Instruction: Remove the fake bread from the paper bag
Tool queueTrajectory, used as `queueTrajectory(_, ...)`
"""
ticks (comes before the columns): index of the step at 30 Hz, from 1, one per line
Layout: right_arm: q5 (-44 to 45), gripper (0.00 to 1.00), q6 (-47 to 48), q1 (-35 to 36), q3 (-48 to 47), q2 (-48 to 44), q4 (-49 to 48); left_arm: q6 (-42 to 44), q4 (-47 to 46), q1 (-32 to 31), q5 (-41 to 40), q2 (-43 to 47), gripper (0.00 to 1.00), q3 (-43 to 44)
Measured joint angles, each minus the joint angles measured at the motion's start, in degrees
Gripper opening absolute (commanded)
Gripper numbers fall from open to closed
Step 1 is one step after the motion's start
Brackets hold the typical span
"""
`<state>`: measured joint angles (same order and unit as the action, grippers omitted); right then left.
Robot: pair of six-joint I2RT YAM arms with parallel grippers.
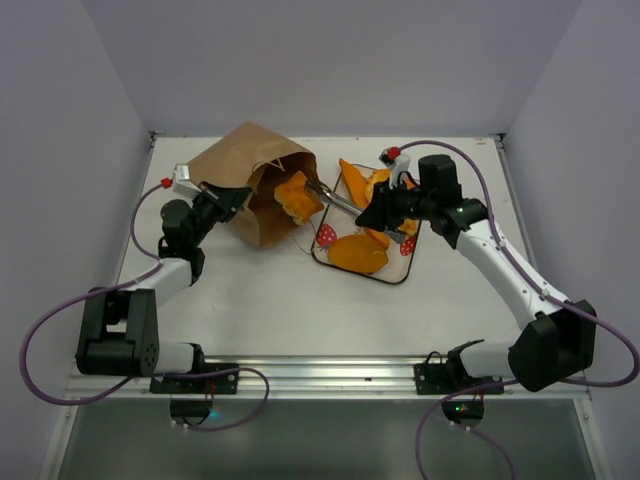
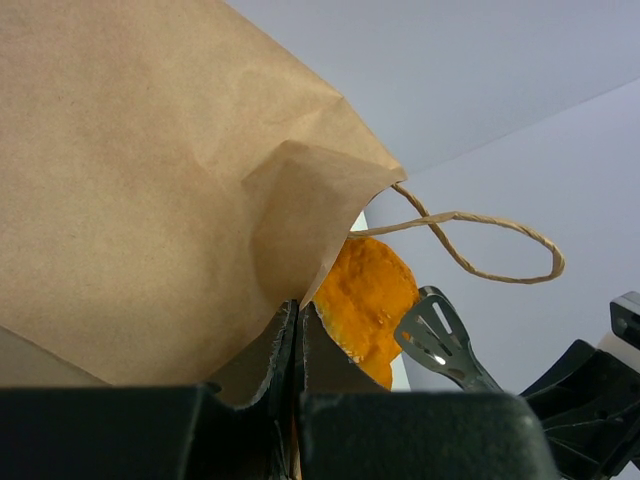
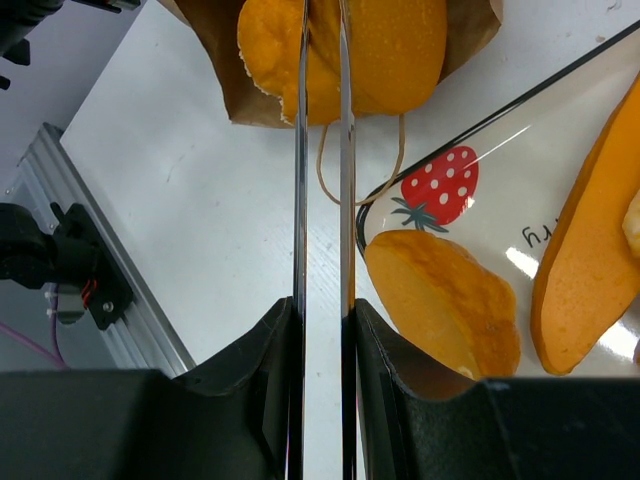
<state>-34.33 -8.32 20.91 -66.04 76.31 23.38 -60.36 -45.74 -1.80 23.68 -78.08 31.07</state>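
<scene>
Brown kraft paper bag [image 1: 250,172] lies on its side at left, mouth facing right. The left gripper [image 1: 230,198] is clamped on the bag's near edge, with paper pinched between its closed fingers. One piece of fake bread [image 1: 294,195], orange and rough-surfaced, sits in the bag's mouth, partly out. Metal tongs [image 1: 336,201], grasped by the right gripper [image 1: 368,212], reach to this piece with blades close together; whether they grip it cannot be told. Further right, a strawberry-print tray [image 1: 327,236] carries an oval loaf [image 1: 358,255] and a baguette [image 1: 352,178].
</scene>
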Motion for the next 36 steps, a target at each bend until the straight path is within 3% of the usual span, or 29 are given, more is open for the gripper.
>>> queueTrajectory(24,-2.4,0.00,2.1,-4.0,1.2,-3.9,3.2,3.1,1.5,0.3,-1.5,-4.8,0.02,5.1)
queueTrajectory(36,-4.3,0.00,4.5,-10.1,3.8,-5.4,5.2,4.5,2.2,1.2,-1.7,-5.4,0.02,5.5)
